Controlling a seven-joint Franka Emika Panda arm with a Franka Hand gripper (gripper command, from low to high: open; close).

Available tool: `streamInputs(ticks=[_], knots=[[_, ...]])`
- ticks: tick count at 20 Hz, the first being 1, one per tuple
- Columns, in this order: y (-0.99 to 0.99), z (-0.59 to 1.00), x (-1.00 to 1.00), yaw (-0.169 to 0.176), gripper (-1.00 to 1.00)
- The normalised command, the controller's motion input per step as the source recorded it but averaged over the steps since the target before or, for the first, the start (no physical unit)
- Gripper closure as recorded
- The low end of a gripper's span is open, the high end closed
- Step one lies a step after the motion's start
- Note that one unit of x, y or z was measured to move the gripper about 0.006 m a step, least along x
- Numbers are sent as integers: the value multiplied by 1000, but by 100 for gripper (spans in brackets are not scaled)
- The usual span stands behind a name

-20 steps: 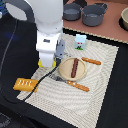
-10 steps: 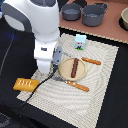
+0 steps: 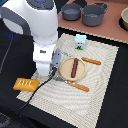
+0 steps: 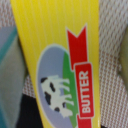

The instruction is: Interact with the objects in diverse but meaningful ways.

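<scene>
arm lowered toward mat [image 3: 102, 80] | butter box [image 4: 60, 65] fills wrist view | pincer state: open, closing

White arm [image 3: 37, 22] — bulky rounded glossy shells, grey joint band, blocky white wrist, black cable trailing.

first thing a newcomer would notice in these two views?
The big white arm, bent low over the woven placemat at the exterior view's left. Next, the dark sausage lying on the round tan plate mid-mat. In the wrist view, a yellow butter box with a cow and red banner fills the frame.
</scene>
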Motion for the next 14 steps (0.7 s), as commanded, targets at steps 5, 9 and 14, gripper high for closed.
streamInputs(ticks=[5, 9, 14], knots=[[261, 182, -152, 56, 100], [655, 989, -499, 46, 100], [499, 1000, -418, 28, 100]])
